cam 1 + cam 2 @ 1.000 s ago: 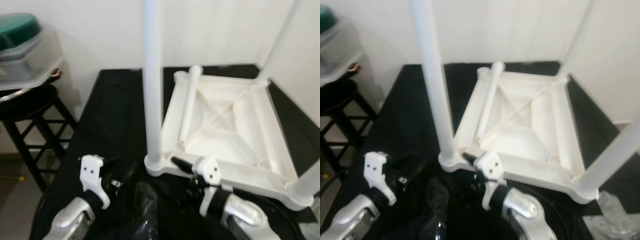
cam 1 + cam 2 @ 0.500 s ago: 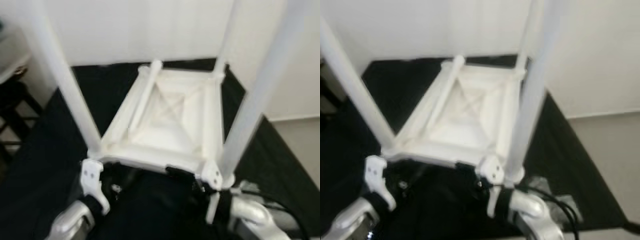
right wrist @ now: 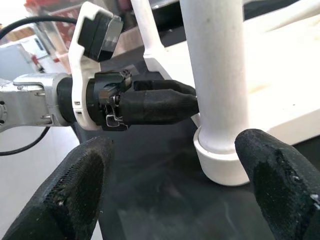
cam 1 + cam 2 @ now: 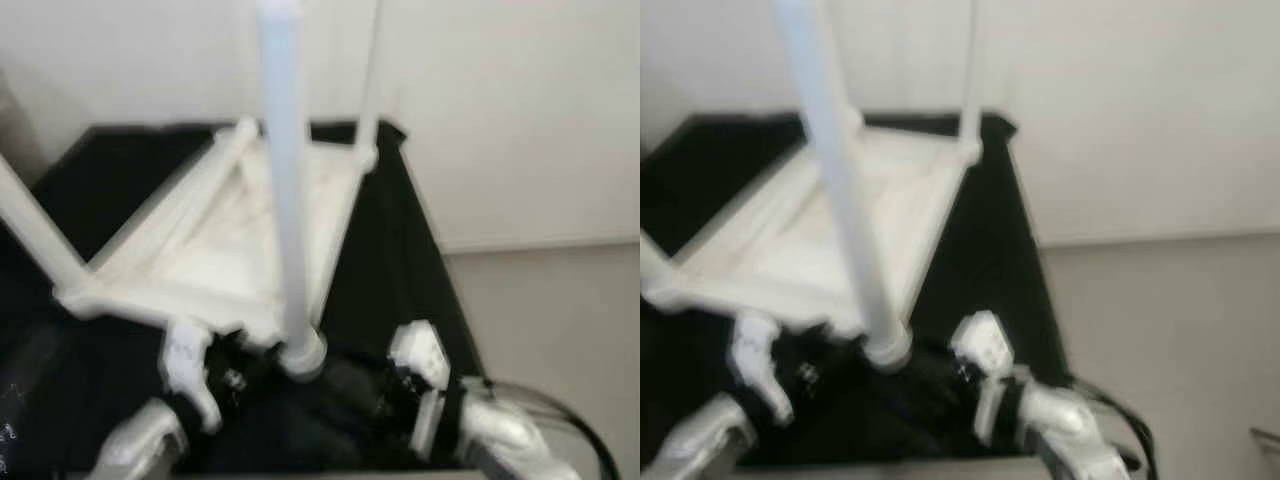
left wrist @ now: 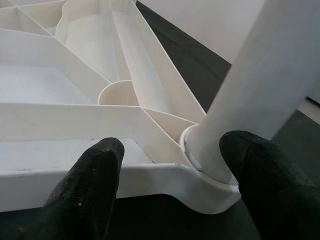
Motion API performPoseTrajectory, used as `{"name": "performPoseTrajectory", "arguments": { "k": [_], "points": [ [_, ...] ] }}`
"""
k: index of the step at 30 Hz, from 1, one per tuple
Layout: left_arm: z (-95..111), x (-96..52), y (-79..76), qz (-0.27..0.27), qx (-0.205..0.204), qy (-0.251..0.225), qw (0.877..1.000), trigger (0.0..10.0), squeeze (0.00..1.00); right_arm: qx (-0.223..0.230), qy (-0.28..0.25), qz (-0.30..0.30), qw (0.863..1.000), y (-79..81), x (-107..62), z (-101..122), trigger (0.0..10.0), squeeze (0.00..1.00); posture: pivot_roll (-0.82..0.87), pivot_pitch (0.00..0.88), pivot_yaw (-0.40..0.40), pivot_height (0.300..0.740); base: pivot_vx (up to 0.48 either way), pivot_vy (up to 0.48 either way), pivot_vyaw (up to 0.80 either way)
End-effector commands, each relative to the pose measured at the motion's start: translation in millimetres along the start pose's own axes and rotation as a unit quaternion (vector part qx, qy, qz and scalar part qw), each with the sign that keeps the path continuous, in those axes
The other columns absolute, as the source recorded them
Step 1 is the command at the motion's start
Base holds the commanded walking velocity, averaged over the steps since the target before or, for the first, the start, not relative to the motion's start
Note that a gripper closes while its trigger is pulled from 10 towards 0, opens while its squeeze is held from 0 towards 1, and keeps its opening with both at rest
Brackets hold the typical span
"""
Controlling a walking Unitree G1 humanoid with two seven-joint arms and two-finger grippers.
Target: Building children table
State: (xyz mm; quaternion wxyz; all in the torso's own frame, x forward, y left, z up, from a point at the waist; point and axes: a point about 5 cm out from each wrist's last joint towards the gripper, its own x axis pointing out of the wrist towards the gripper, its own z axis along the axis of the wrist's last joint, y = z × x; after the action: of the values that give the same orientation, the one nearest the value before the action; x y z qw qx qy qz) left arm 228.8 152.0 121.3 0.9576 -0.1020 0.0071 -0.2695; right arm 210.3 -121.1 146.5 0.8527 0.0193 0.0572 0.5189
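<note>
Left wrist view shows the left gripper (image 5: pixel 170 192), jaws spread astride the upturned children's table (image 4: pixel 215 235) near its corner leg (image 4: pixel 285 190), the table turned since a second ago, the right wrist view showing the right gripper (image 3: pixel 177 192) open beside it.

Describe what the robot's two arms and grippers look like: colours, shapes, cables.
Both arms are silver metal tubes ending in white plastic wrist brackets. Left gripper and right gripper each have two long, rounded black fingers. A black cable loops beside the right arm.
</note>
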Motion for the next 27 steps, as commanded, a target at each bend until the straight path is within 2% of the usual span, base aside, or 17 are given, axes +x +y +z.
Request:
{"name": "performPoseTrajectory", "arguments": {
  "k": [1, 5, 6, 7, 9, 12, 14, 23, 27],
  "points": [
    [-4, -0.5, -6.0, -0.017, -0.007, 0.007, 1.000, 10.0, 0.00, 0.002, 0.001, 0.005, 1.000, 1.6, -0.6, -2, 10.0, 0.00, -0.01, 0.128, 0.042, 0.740, 0.000, -0.458, 0.00],
    [-5, -1.5, -8.1, -0.025, -0.009, 0.008, 1.000, 10.0, 0.00, -0.007, 0.008, -0.017, 1.000, -3.1, -1.2, -4, 10.0, 0.00, -0.01, 0.129, 0.043, 0.740, 0.000, -0.458, 0.00],
    [-5, -1.6, -8.8, -0.028, -0.009, 0.008, 1.000, 10.0, 0.00, -0.014, 0.012, -0.046, 0.999, -9.1, -1.1, -5, 10.0, 0.00, -0.02, 0.129, 0.043, 0.740, 0.000, -0.458, 0.00],
    [-5, -1.6, -8.8, -0.028, -0.009, 0.008, 1.000, 10.0, 0.00, -0.014, 0.012, -0.046, 0.999, -9.1, -1.1, -5, 10.0, 0.00, -0.02, 0.129, 0.043, 0.740, 0.000, -0.458, 0.00],
    [-5, -1.1, -9.8, -0.032, -0.009, 0.009, 0.999, 10.0, 0.00, -0.025, 0.012, -0.112, 0.993, -22.4, -0.5, -7, 10.0, 0.00, -0.02, 0.128, 0.045, 0.740, 0.000, -0.458, 0.00],
    [-5, -0.2, -10.1, -0.035, -0.008, 0.010, 0.999, 10.0, 0.00, -0.029, 0.013, -0.134, 0.990, -26.8, 0.0, -8, 10.0, 0.00, -0.02, 0.128, 0.045, 0.740, 0.000, -0.458, 0.00],
    [-2, 3.4, -11.6, -0.043, -0.004, 0.008, 0.999, 10.0, 0.00, -0.030, 0.010, -0.175, 0.984, -33.5, 1.4, -7, 10.0, 0.00, -0.02, 0.129, 0.049, 0.740, 0.000, -0.458, 0.00],
    [6, 15.7, -13.6, -0.052, 0.005, -0.002, 0.999, 10.0, 0.00, -0.037, 0.014, -0.250, 0.967, -47.2, 2.9, -6, 10.0, 0.00, -0.02, 0.130, 0.054, 0.740, 0.000, -0.458, 0.00],
    [8, 23.9, -10.6, -0.037, 0.017, 0.003, 0.999, 10.0, 0.00, -0.057, 0.019, -0.295, 0.954, -57.1, 6.2, -4, 10.0, 0.00, -0.02, 0.130, 0.062, 0.740, 0.000, -0.459, 0.00]
  ]
}}
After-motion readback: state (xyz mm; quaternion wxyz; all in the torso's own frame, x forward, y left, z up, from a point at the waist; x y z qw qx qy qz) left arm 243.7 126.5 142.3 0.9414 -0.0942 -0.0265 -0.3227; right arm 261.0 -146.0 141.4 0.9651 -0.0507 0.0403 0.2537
